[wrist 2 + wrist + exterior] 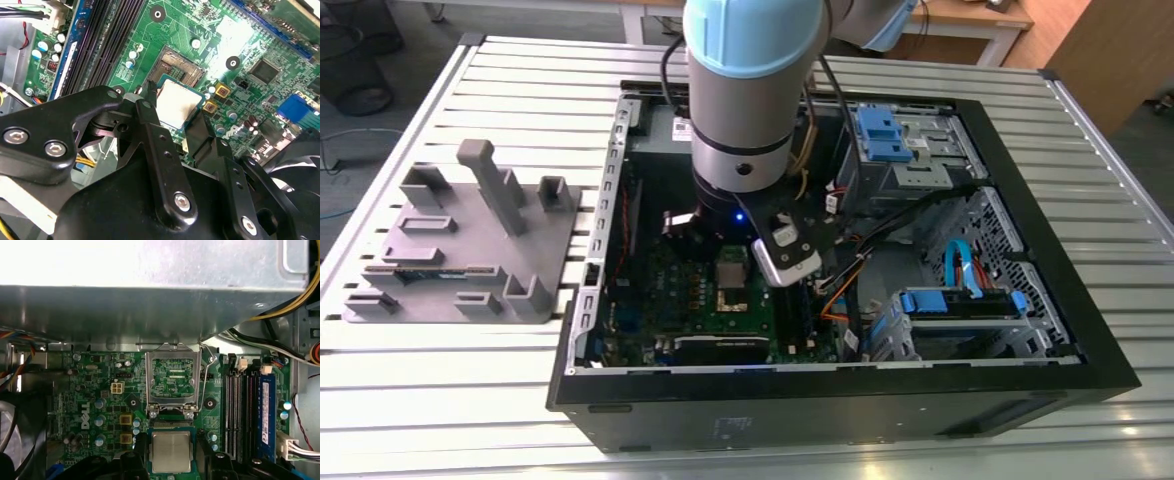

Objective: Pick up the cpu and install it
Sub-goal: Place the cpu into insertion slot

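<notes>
The open case [854,405] on the slatted counter [454,400] holds one green board [707,330], and the arm [747,90] reaches down into its middle. In the exterior view, drive cages [907,150] sit from one to four o'clock of the arm, and a grey holder [454,250] lies at nine o'clock of the case. The tool [171,452] is clamped on the one cpu [177,102], its two fingers [140,447] on opposite edges, holding it just beside the one open socket [179,64], whose frame [172,375] stands raised. Memory slots [240,405] run near one side, two yellow parts [125,420] near the other, and a metal wall [150,305] rises beyond the frame
</notes>
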Robot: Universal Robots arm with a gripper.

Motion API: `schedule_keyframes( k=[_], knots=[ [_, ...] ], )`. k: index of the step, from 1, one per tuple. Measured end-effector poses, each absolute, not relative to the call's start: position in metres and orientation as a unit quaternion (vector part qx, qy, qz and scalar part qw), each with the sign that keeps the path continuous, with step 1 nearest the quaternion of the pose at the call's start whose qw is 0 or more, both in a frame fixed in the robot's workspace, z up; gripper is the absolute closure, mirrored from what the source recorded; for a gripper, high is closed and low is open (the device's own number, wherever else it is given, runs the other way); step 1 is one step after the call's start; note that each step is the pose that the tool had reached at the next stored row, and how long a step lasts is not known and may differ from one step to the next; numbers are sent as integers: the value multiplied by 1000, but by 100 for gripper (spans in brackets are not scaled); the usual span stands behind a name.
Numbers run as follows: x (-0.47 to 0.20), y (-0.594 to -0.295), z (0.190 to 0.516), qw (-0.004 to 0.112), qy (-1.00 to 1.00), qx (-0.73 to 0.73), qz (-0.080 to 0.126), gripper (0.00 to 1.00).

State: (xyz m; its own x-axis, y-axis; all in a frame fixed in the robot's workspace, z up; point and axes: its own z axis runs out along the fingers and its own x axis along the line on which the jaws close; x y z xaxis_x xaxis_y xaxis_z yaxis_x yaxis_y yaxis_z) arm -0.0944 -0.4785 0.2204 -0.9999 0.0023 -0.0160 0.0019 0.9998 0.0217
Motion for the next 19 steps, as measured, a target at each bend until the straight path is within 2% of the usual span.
schedule_keyframes(
  k=[19],
  knots=[
    [-94, -478, 216, 8, 1000, -5, 11, 53]
  ],
)
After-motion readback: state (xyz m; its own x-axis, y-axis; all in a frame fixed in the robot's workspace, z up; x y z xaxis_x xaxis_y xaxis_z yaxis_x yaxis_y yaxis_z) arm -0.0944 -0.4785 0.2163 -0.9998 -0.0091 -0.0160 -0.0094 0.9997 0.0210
